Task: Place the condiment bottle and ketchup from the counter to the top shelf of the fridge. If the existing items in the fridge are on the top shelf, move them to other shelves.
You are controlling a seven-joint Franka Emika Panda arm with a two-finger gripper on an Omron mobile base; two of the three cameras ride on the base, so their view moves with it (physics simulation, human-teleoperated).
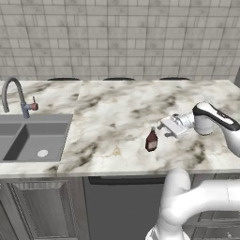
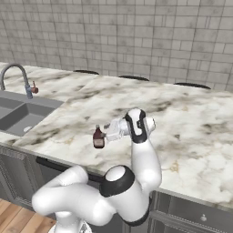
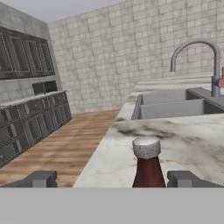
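The bottle (image 1: 151, 140), dark red-brown with a grey cap, stands upright on the counter (image 1: 117, 112) near its front edge, well right of the sink. Whether it is the ketchup or the condiment bottle cannot be told from these views. A second bottle is not identified on the slab.

The pincer (image 1: 162, 130) lies level, aimed sideways at the bottle, its fingers spread wide. In the hand view the two tips (image 3: 43, 179) stand either side of the bottle's neck, with a gap on both sides; nothing is gripped. The bottle sits off centre between them, nearer the right-hand tip in that view.

Progress, as judged: the task is at its start. No bottle is lifted, the fridge is not in sight, and the shelf work is entirely outstanding. The step in hand appears to be the approach for a first grasp.

Surroundings: the steel sink (image 1: 30, 140) and curved tap (image 1: 14, 96) occupy the counter's left end; a small red item (image 1: 34, 107) sits just beside the tap. The tiled wall runs behind. Nothing stands between pincer and bottle. The bottle's nearness to the front edge is the one risk noted: a sideways knock could tip it off.
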